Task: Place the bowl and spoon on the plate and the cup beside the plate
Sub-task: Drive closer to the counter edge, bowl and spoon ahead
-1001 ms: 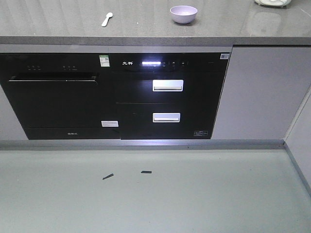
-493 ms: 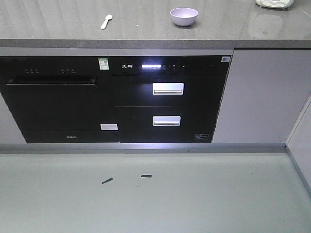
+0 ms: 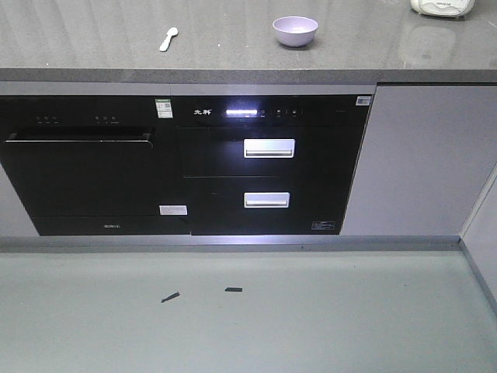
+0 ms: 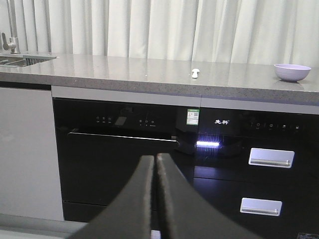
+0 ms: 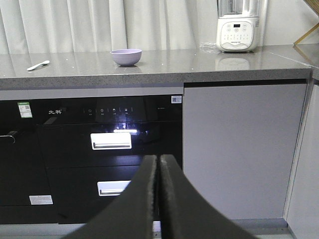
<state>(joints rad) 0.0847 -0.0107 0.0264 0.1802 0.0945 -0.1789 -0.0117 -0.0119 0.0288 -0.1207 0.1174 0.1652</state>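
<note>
My left gripper (image 4: 155,158) and right gripper (image 5: 158,158) are both pressed together, pinching nothing, low in front of the black appliance fronts (image 3: 264,167). Beyond, on the grey worktop (image 3: 233,58), the bowl (image 3: 295,31) stands upright. The spoon (image 3: 168,37) lies at its 9 o'clock, well apart.

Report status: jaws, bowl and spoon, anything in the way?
Left gripper, right gripper: jaws shut, empty. Round pale lavender plastic bowl and small pale plastic spoon apart on grey countertop; plate, cup unseen. Nothing blocking either.
</note>
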